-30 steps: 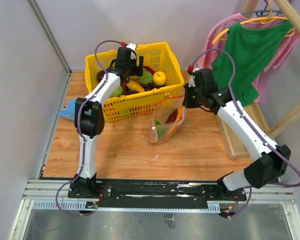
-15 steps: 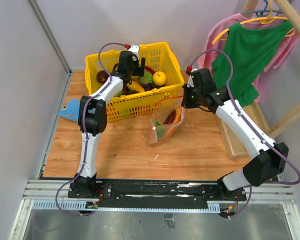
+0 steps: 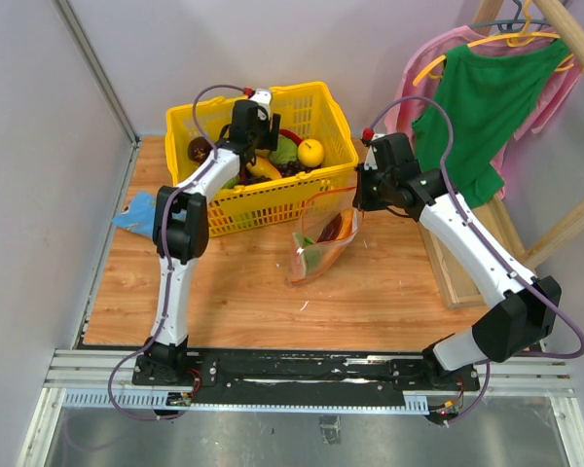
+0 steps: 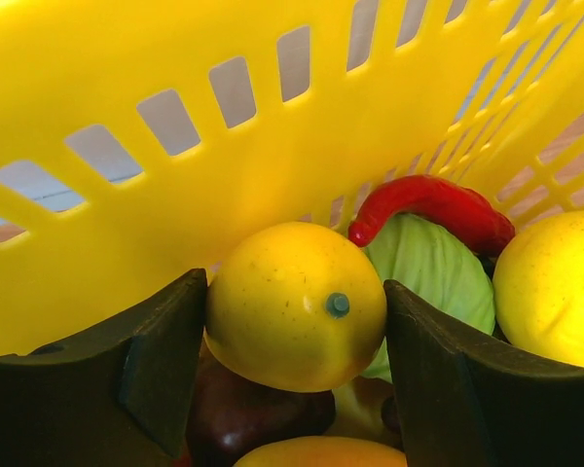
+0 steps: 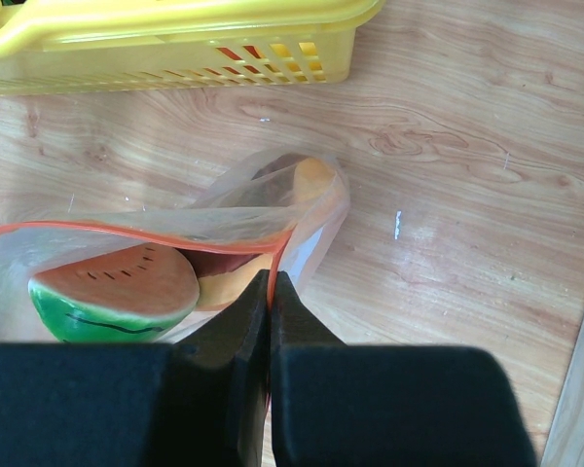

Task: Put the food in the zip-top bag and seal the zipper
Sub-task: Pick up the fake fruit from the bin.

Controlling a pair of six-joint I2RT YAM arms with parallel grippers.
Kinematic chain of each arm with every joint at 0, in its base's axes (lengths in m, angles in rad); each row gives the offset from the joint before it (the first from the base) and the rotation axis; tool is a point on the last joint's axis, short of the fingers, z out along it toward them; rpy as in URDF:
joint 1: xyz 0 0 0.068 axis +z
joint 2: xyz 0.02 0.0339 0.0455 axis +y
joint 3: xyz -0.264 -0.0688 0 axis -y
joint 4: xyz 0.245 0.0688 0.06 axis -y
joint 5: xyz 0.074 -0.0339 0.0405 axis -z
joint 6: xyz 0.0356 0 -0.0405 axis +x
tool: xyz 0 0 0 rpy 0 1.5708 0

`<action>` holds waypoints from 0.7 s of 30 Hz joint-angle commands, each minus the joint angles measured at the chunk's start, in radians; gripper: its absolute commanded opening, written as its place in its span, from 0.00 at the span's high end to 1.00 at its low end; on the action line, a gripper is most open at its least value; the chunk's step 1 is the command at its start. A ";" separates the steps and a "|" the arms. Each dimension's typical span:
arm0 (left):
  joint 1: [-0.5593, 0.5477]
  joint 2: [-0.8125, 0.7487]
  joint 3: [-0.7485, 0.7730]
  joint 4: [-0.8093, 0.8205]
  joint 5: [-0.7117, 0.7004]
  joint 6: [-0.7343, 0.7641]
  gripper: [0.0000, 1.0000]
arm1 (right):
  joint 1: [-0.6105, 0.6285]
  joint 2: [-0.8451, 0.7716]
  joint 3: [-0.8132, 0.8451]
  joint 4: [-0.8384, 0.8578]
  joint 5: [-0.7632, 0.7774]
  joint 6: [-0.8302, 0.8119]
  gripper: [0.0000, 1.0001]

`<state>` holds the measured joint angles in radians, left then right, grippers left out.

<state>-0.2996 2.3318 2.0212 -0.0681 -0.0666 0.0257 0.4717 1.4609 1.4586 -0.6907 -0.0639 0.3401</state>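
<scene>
The left jaws sit inside the yellow lattice plastic basket [image 4: 127, 58], clenched on a smooth yellow oval toy fruit [image 4: 297, 306], one finger flush against each side. Behind it lie a red plastic chilli [image 4: 428, 204] and a pale green cabbage [image 4: 433, 268], with a dark purple piece [image 4: 253, 413] underneath. The right jaws are pinched tight on the thin red-orange zipper strip [image 5: 97, 230] of the clear crinkly zip-top bag [image 5: 253, 209]. The bag rests on the wooden bench [image 5: 448, 126] just beside the basket, its mouth open. Inside it lies a red watermelon slice with green rind [image 5: 117, 287].
</scene>
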 commanded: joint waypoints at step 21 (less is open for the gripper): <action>-0.045 -0.505 -0.135 -0.231 0.235 -0.072 0.93 | -0.015 -0.057 -0.014 0.001 -0.008 0.012 0.98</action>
<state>-0.3122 1.9125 1.9274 -0.2554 0.0902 -0.0177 0.4717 1.4361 1.4532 -0.6926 -0.0639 0.3405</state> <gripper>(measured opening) 0.700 0.022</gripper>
